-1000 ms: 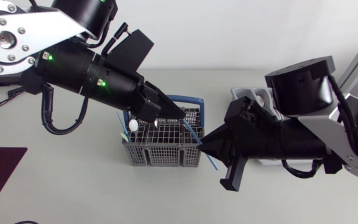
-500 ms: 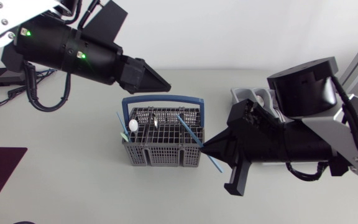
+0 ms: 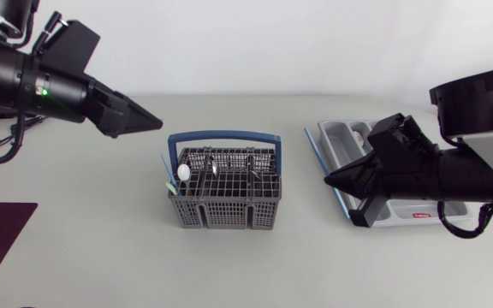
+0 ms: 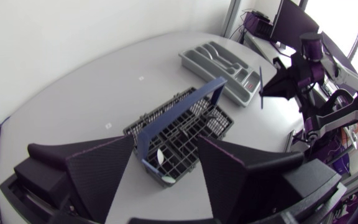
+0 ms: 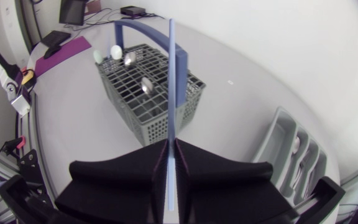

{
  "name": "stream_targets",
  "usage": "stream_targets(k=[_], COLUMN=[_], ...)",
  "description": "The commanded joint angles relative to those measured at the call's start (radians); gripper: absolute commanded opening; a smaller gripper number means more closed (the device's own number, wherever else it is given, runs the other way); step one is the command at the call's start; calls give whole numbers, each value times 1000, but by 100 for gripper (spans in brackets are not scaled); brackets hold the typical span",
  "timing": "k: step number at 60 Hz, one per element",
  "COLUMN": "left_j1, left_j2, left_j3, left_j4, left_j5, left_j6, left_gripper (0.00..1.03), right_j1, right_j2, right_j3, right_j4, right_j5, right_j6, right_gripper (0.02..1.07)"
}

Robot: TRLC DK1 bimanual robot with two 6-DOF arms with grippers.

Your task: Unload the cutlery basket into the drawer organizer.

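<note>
Between the pressed-together fingers of my right hand (image 5: 171, 148) I am pinching a slim blue utensil (image 5: 172, 68) partway along its length, holding it off the surface (image 3: 101, 214), I judge, so it can go down lengthwise. Just beside that hand the grey drawer organizer (image 3: 336, 141) is lying with its long compartments running roughly the utensil's way. Farther off, the cutlery basket (image 3: 225, 214) is standing mid-surface, blue handle up, a few spoon-like pieces inside. Beyond it my left hand (image 3: 148, 125) is hovering spread and empty, well apart, leaving room.
</note>
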Motion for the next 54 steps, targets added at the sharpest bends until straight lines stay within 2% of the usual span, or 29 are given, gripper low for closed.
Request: stream_targets(k=[1, 18, 33, 39, 52, 54], left_j1=[15, 50, 81, 84, 78, 77], left_j2=[-4, 42, 43, 46, 48, 48], left_j3=[-55, -104, -162, -185, -204, -207], left_j4=[-23, -31, 0, 33, 39, 39], left_j5=[-15, -45, -38, -37, -18, -17], left_j6=[55, 130, 262, 276, 319, 323], left_gripper=[89, 89, 89, 89, 89, 89], right_j1=[-77, -283, -295, -295, -301, -304], right_j2=[51, 338, 580, 674, 847, 867], right_j3=[52, 170, 267, 325, 454, 468], right_j4=[-12, 12, 64, 67, 66, 66], right_j5=[-4, 49, 230, 267, 333, 332], right_j6=[8, 74, 178, 217, 283, 284], right_gripper=[7, 7, 8, 8, 11, 15])
